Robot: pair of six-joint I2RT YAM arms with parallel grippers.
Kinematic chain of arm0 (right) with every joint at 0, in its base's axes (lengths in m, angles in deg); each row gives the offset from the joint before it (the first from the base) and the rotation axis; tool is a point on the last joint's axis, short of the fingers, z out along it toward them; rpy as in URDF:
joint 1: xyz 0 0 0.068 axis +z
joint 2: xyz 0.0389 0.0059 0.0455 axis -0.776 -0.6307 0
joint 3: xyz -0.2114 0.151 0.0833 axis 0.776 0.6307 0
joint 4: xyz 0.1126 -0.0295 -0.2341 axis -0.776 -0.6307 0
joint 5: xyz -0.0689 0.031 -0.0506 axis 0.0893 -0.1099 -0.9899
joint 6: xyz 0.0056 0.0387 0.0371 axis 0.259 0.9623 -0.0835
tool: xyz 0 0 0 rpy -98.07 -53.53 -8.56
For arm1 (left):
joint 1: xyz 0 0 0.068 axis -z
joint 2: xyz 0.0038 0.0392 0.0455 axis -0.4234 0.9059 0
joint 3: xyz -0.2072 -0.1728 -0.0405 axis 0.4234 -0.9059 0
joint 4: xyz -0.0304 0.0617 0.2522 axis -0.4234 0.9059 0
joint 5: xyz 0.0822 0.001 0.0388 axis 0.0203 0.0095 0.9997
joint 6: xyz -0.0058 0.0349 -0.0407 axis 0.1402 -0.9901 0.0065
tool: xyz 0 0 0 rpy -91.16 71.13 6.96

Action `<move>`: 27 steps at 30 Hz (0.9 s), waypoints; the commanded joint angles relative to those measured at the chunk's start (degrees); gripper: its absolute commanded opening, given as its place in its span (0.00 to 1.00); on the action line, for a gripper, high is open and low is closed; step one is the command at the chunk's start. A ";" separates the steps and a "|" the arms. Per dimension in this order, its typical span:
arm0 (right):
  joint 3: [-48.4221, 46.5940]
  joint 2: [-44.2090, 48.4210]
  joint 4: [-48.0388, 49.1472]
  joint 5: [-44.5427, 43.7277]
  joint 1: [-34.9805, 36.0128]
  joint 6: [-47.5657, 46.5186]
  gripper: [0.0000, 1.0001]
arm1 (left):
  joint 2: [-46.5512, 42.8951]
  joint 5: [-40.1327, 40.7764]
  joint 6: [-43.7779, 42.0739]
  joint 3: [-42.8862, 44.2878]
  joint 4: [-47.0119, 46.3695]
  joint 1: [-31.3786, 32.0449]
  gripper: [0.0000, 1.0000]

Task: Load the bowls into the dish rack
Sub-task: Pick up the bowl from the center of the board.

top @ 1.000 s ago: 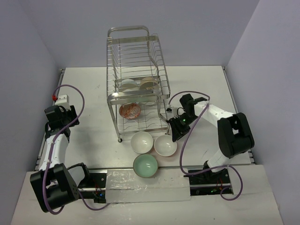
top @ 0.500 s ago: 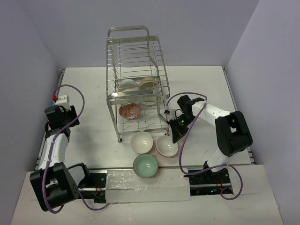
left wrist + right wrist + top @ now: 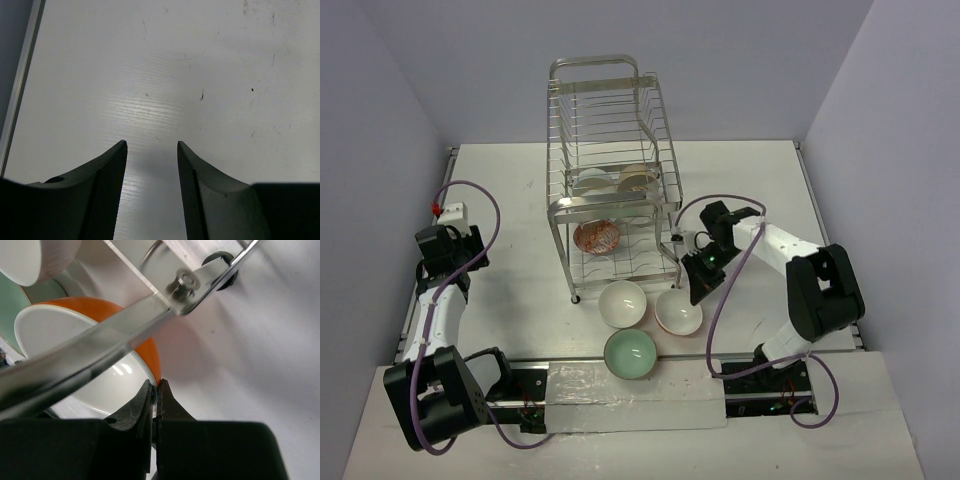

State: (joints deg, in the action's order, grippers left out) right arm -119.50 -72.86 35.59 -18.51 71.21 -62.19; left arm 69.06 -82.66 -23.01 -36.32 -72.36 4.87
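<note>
Three bowls sit in front of the dish rack: a white bowl, a mint green bowl and a bowl that is white inside and orange outside. My right gripper is shut on the right rim of that orange bowl, one finger inside and one outside, right by the rack's front leg. An orange-red patterned bowl rests in the lower tier; two pale bowls sit higher up. My left gripper hangs open over bare table at the far left, holding nothing.
A rack bar crosses the right wrist view just above the held bowl, and the rack's caster stands close behind. The green bowl and white bowl lie just beyond it.
My right gripper has closed onto the orange bowl's rim, and the bowl has shifted slightly toward the right and front. The left arm has not moved.
</note>
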 commanded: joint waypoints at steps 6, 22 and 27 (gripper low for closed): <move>-7.53 4.96 -9.52 -5.92 -4.40 -5.64 0.00 | 0.24 -0.20 -0.60 1.83 -0.38 -0.38 0.49; -15.45 15.14 -2.62 -27.46 -18.73 -7.60 0.00 | 0.33 0.86 -0.51 1.74 -1.08 -0.38 0.47; -9.22 20.41 13.11 -22.82 -18.38 -2.59 0.00 | 0.59 1.12 -0.42 1.82 -1.26 -0.38 0.46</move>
State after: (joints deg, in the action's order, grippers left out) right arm -131.04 -55.99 35.70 -43.54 52.88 -68.59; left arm 69.48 -82.15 -23.01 -36.32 -72.38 4.87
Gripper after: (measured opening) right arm 0.039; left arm 0.466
